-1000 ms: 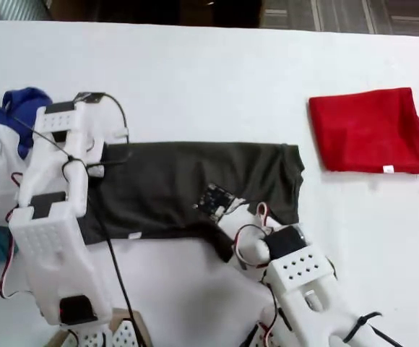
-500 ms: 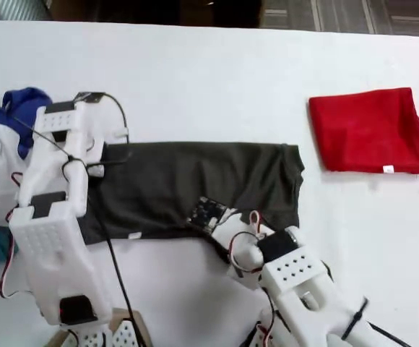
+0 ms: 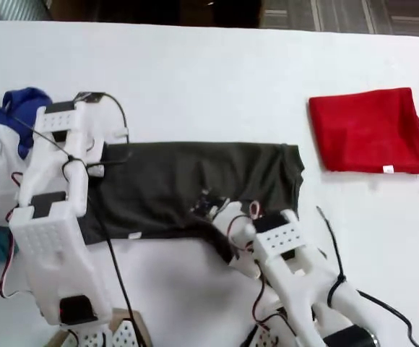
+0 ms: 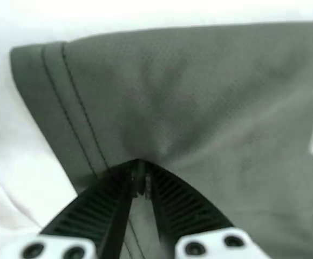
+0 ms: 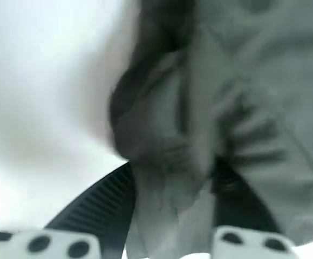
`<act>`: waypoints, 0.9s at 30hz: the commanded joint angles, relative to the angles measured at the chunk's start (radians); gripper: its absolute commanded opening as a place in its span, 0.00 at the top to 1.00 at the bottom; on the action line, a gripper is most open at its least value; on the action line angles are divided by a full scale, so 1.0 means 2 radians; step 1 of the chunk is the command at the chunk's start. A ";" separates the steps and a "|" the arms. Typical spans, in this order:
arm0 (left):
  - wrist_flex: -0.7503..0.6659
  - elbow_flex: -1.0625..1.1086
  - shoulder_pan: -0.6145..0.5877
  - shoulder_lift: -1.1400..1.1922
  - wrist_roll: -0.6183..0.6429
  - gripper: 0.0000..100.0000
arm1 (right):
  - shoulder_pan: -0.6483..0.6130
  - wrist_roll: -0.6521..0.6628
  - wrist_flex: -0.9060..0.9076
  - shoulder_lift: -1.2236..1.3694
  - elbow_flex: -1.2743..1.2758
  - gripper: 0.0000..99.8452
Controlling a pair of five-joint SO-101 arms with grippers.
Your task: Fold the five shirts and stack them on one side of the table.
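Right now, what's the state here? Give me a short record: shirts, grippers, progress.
dark shirt: spread out in the middle
red shirt: folded, on the table's right side
unfolded pile: blue, white and teal cloth at the left edge
left gripper: shut on the dark shirt's hemmed edge
right gripper: at bunched cloth on the dark shirt's near edge
progress: one shirt folded and set aside
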 commanded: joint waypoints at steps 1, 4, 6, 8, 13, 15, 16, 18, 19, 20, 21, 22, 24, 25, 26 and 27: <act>-0.012 -0.011 -0.007 0.007 0.003 0.98 | 0.023 0.006 0.010 0.013 -0.020 0.96; -0.012 -0.011 -0.007 0.007 0.003 0.98 | 0.040 0.021 0.036 0.000 -0.052 0.98; -0.012 -0.011 -0.007 0.007 0.003 0.98 | 0.046 0.056 0.062 -0.008 -0.075 0.98; -0.012 -0.011 -0.007 0.007 0.003 0.98 | 0.055 0.082 0.083 -0.012 -0.101 0.98; -0.012 -0.011 -0.007 0.007 0.003 0.98 | 0.086 0.091 0.091 0.000 -0.180 0.98; -0.012 -0.011 -0.006 0.007 0.002 0.98 | 0.089 0.092 0.091 0.021 -0.219 0.98; -0.012 -0.011 -0.006 0.007 0.002 0.98 | 0.089 0.093 0.091 0.037 -0.239 0.98; -0.012 -0.011 -0.006 0.007 0.002 0.98 | 0.087 0.094 0.091 0.079 -0.279 0.98; -0.012 -0.011 -0.006 0.007 0.002 0.98 | 0.087 0.094 0.091 0.101 -0.301 0.98; -0.012 -0.010 -0.006 0.007 0.002 0.98 | 0.087 0.094 0.092 0.125 -0.322 0.98; -0.012 -0.010 -0.006 0.007 0.002 0.98 | 0.087 0.094 0.092 0.148 -0.343 0.98; -0.012 -0.010 -0.006 0.007 0.002 0.98 | 0.086 0.094 0.094 0.171 -0.364 0.98; -0.012 -0.010 -0.006 0.007 0.002 0.98 | 0.088 0.095 0.094 0.214 -0.401 0.98; -0.012 -0.010 -0.006 0.007 0.002 0.98 | 0.089 0.095 0.095 0.234 -0.420 0.97; -0.012 -0.010 -0.006 0.007 0.002 0.98 | 0.089 0.095 0.096 0.254 -0.437 0.94; -0.011 -0.010 -0.006 0.007 0.002 0.98 | 0.090 0.095 0.103 0.272 -0.453 0.91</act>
